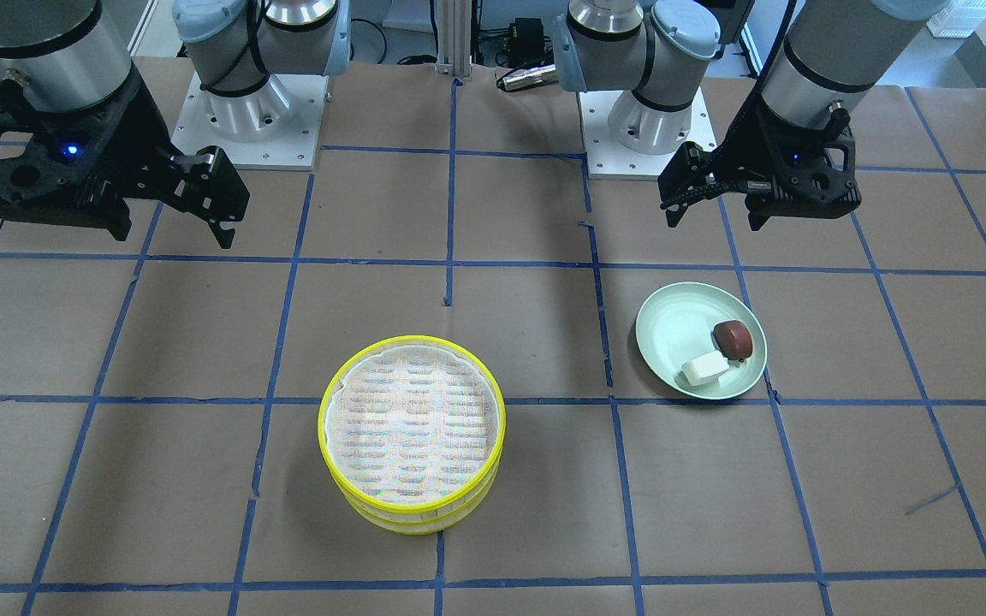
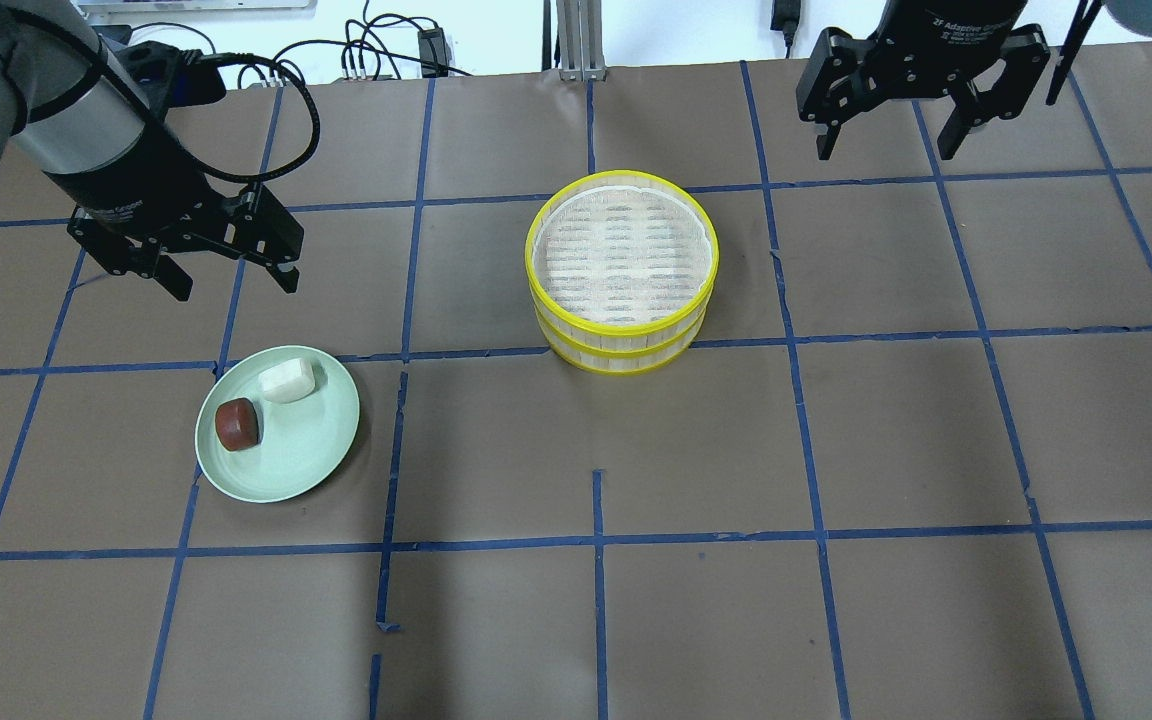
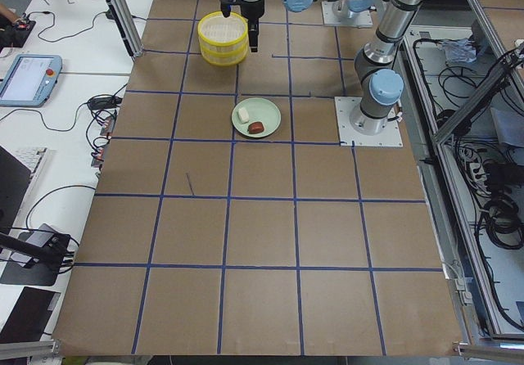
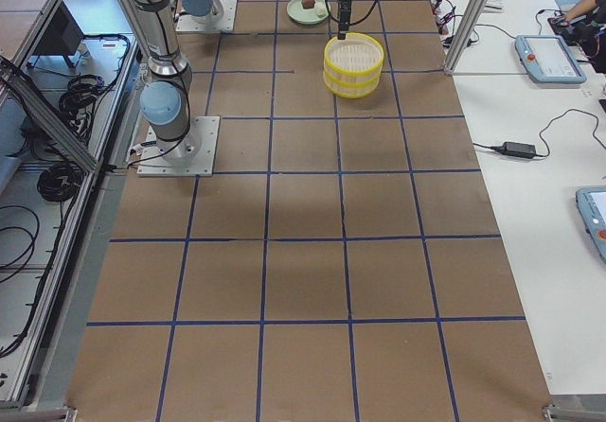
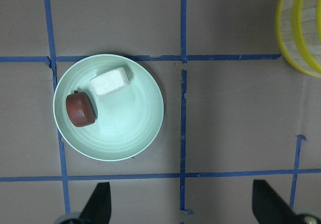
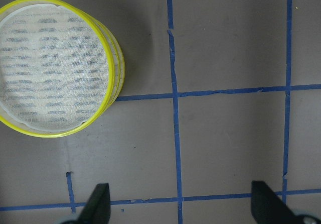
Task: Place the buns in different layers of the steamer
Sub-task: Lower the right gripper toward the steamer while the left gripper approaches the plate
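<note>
The steamer (image 2: 622,250) is two stacked yellow-rimmed trays at mid-table; the top liner is bare. It also shows in the front view (image 1: 412,428) and the right wrist view (image 6: 50,68). The white bun (image 2: 289,381) and the reddish-brown bun (image 2: 237,424) lie side by side on a pale green plate (image 2: 306,450), also seen in the left wrist view: white bun (image 5: 109,81), brown bun (image 5: 80,109). My left gripper (image 2: 236,285) hangs open and empty above the table just short of the plate. My right gripper (image 2: 884,150) hangs open and empty, to the far right of the steamer.
The table is brown paper with a blue tape grid. The two arm bases (image 1: 245,120) stand at the robot's edge. Monitors, cables and a tablet (image 3: 29,78) lie on side benches off the table.
</note>
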Tool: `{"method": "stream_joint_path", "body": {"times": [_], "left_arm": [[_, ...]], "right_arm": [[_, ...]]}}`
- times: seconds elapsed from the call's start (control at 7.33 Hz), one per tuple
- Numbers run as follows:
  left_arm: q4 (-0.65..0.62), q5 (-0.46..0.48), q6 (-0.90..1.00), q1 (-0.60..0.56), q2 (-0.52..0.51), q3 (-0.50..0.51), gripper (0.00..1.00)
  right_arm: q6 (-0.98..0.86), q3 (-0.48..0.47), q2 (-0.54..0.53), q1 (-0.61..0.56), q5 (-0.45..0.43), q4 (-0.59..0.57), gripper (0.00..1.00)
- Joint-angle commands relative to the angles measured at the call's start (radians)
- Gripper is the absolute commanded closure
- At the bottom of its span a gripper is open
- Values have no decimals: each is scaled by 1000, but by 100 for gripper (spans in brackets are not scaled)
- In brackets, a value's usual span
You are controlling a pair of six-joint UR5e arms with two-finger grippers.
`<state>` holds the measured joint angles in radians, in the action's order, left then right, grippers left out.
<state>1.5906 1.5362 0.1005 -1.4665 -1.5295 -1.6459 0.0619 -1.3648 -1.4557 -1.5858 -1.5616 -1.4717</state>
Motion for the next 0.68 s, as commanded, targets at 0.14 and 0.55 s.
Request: {"method": "stream_joint_path", "body": {"times": [0.14, 0.55], "left_arm": [[3, 1, -1, 0, 0, -3, 0], [9, 5, 22, 8, 0, -18, 0]], "right_arm": [[-68, -11, -2, 3, 15, 33, 0], [-28, -57, 84, -25, 17, -147, 0]]}}
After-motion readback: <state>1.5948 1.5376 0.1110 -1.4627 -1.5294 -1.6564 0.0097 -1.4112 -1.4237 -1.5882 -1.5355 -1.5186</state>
